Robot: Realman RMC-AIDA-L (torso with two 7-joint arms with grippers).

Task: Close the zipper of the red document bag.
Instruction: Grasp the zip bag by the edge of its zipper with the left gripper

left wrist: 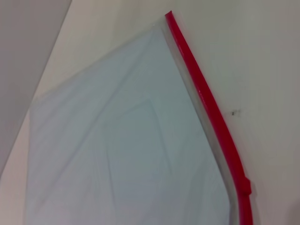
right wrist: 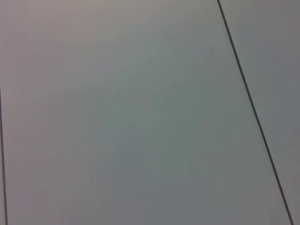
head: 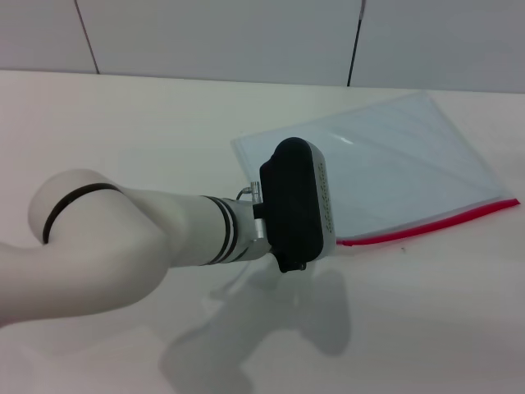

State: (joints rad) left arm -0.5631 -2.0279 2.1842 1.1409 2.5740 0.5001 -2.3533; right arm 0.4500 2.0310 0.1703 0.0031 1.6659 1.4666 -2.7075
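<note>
The red document bag [head: 394,160] is a flat, translucent pale-blue pouch lying on the white table at the right. The zipper [head: 426,226] is a thin red strip along its near long edge. In the left wrist view the bag [left wrist: 122,140] fills most of the picture, and the zipper [left wrist: 208,105] runs along one side with a small red bump [left wrist: 244,185] near its end. My left gripper [head: 295,205], seen as a black end unit on the white arm, hovers over the bag's near left corner, by the end of the zipper. The right gripper is out of view.
The white table [head: 148,131] spreads to the left and front of the bag. A grey panelled wall [head: 246,37] stands behind it; the right wrist view shows only wall panels [right wrist: 140,117]. The left arm's shadow [head: 271,336] falls on the near table.
</note>
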